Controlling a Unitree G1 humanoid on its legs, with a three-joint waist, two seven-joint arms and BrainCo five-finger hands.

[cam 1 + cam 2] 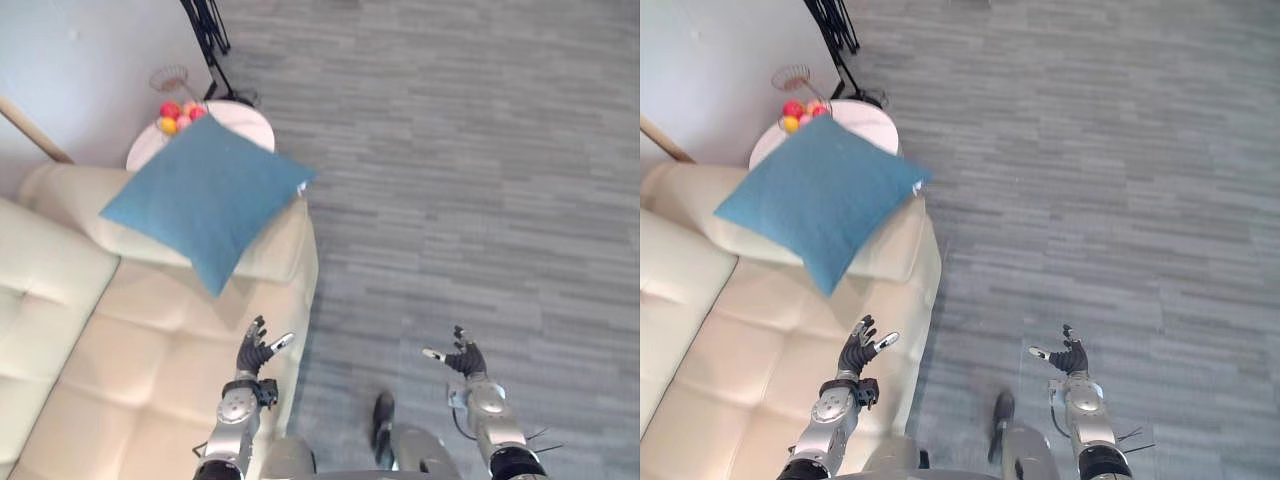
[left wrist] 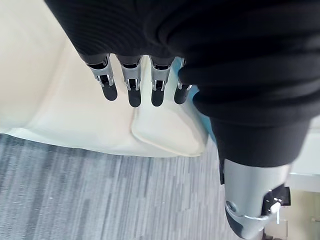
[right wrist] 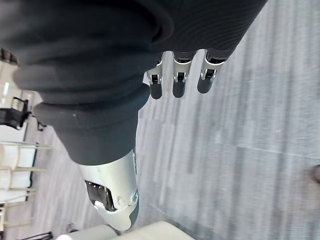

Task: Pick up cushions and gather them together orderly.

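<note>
Blue cushion (image 1: pixel 205 195) lies on the cream sofa (image 1: pixel 140 370), well beyond the left hand (image 1: pixel 254 354) and right hand (image 1: pixel 465 358), both spread-fingered, empty.

The left hand (image 2: pixel 150 30) (fingers (image 2: pixel 132 85) straight) hovers over cream sofa (image 2: pixel 55 110).

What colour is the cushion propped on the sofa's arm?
Plain teal blue cushion, clearest in the left eye view.

1 cushion (image 1: pixel 205 195), 1 sofa (image 1: pixel 150 370), 1 table (image 1: pixel 250 122), 1 fruit bowl (image 1: pixel 170 77).
</note>
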